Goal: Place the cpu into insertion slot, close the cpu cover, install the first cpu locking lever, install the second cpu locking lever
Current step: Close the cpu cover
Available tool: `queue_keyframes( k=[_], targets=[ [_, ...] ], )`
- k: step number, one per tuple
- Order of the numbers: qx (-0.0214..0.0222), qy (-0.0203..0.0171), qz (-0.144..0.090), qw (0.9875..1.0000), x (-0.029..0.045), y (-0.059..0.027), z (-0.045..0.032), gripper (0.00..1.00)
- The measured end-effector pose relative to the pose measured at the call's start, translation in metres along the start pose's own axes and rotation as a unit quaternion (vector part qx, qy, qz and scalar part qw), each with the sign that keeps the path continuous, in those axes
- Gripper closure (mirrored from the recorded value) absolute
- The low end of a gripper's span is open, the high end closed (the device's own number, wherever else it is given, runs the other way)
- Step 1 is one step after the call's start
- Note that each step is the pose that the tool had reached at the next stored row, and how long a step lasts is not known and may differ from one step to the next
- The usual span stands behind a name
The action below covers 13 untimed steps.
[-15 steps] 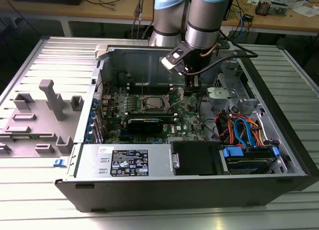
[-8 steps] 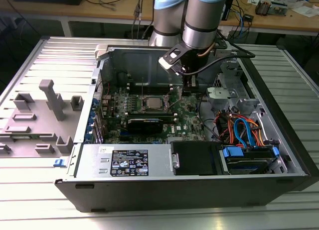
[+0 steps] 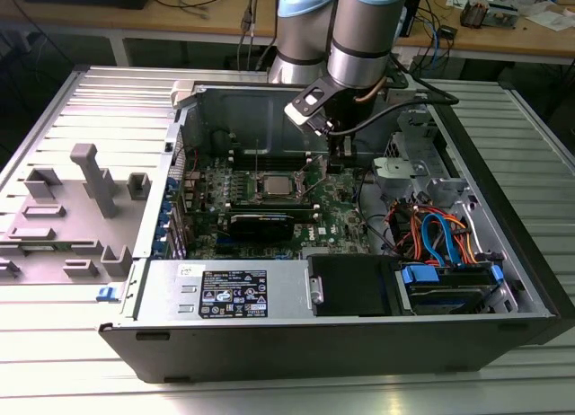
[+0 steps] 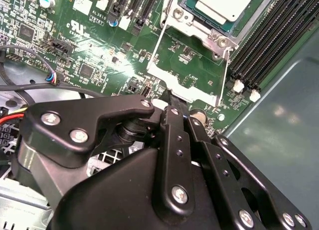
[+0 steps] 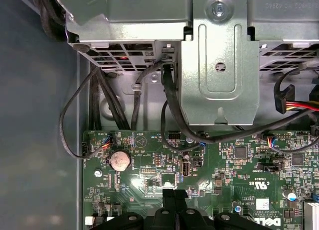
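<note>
Two fingers (image 4: 174, 121) of the pincer (image 4: 170, 98) are drawn together with barely a line between them, and their tips sit at the free edge of the cpu cover (image 4: 162, 74). Whether they nip that edge or only press on it, I cannot tell. The cover is flipped open, tilted up off the green motherboard (image 4: 99, 46). Beyond its hinge the cpu (image 4: 219, 3) already rests in the insertion slot (image 4: 199, 35), with the long black memory slots (image 4: 269, 46) just beside it.

The step in hand looks like closing the cover. To do it well, the tips should probably stay on that free edge and follow an arc about the hinge. They should keep off the board's small parts and off the chip's metal top.

In the exterior view the arm (image 3: 364, 29) stands almost upright over the open computer case (image 3: 359, 343). Its wrist points straight down, to the exterior view's right of the socket, and the case lies on a ribbed metal surface (image 3: 269, 392).
</note>
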<state>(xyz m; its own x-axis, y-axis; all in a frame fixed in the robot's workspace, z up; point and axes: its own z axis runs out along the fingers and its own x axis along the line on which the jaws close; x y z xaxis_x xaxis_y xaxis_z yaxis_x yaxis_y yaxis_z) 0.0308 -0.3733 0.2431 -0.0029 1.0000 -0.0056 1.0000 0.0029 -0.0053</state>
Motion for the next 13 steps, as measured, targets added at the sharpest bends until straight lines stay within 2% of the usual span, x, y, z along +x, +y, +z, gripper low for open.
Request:
queue_keyframes(
  k=[8,10,13],
  targets=[
    [0.0014,0.0029,0.0,1.0,-0.0001,-0.0043,-0.0019,0.89],
    [0.0014,0.004,0.0,1.0,0.0,-0.017,-0.0019,0.89],
    [0.0014,0.0041,0.0,1.0,0.0,-0.0201,-0.0018,0.89]
  ],
)
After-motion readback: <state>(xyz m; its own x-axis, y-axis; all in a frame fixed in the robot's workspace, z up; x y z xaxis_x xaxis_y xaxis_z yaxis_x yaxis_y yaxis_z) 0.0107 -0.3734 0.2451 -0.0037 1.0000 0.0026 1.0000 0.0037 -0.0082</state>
